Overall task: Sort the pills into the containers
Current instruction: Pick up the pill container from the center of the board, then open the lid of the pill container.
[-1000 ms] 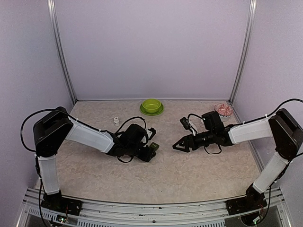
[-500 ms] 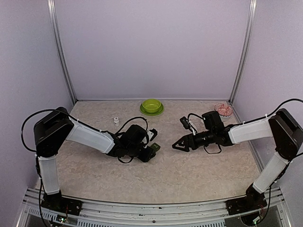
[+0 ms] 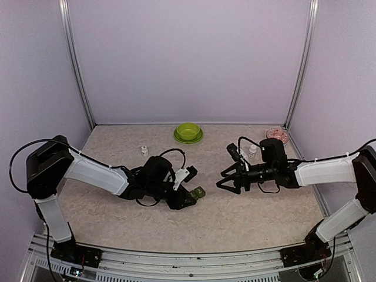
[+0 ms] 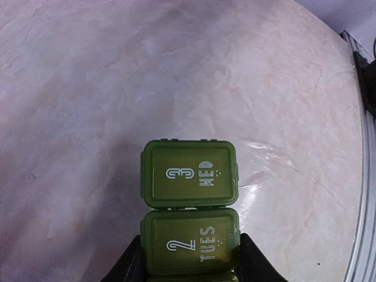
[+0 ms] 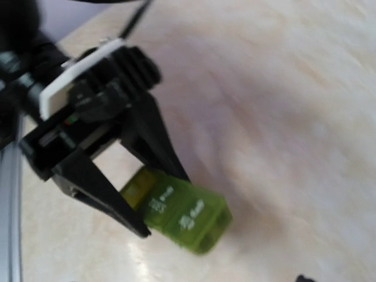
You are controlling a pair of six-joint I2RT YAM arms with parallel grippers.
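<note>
Pill box (image 4: 189, 226) — dark green, lids down. In the left wrist view we read "3 WED" on the far compartment and "2 TUES" on the next one. The third compartment runs out of the bottom of that view, so we cannot read it. With the lids shut, whatever is inside is hidden from us.

Location: the box sits near the middle of the table (image 3: 235, 217), a little left of centre and toward the near edge. In the right wrist view it looks slightly tilted. We cannot tell whether its underside rests on the marbled surface or is just off it.

Left gripper (image 5: 162, 202): clamped on the pill box. The black fingers (image 4: 126, 267) press against its two long sides at the TUES end, and the WED end sticks out past the fingertips.

Right gripper (image 3: 221, 180): jaws spread apart, nothing between them. It hangs well above the table, pointing toward the box from the right, near it but not touching.

Further out — a lime green bowl (image 3: 188, 133) stands at the back edge. A small white bottle (image 3: 144, 150) stands behind the left arm, and a second one (image 3: 252, 150) just behind the right wrist. A round pinkish item (image 3: 276, 135) lies in the back right corner, too small for us to identify.
</note>
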